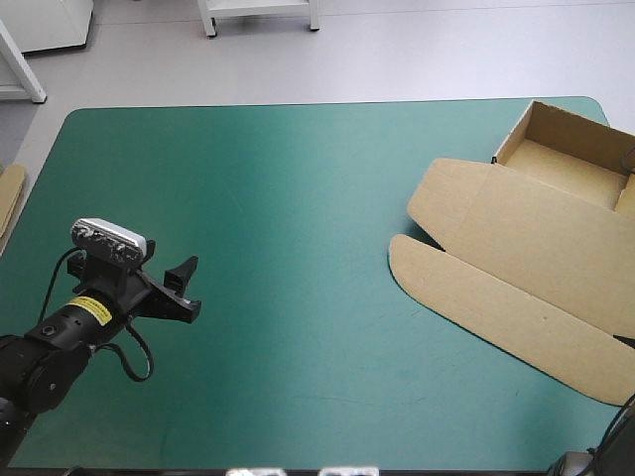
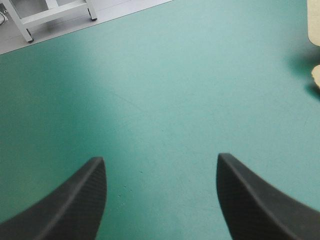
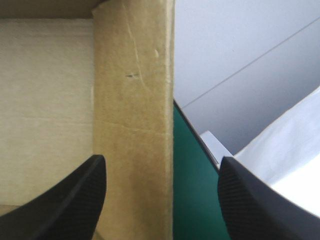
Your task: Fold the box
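High view: the box [image 1: 562,159] stands an open tray, lid [image 1: 536,248] flat.

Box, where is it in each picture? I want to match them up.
High view: the box lies on the right of the teal-green cover, tray at the far corner, lid flat.
Left wrist view: only a sliver of the box, far ahead of the left end effector and off to one side.
Right wrist view: a box wall close up between the right end effector's open fingers.
Shared landmark: the teal-green cover.
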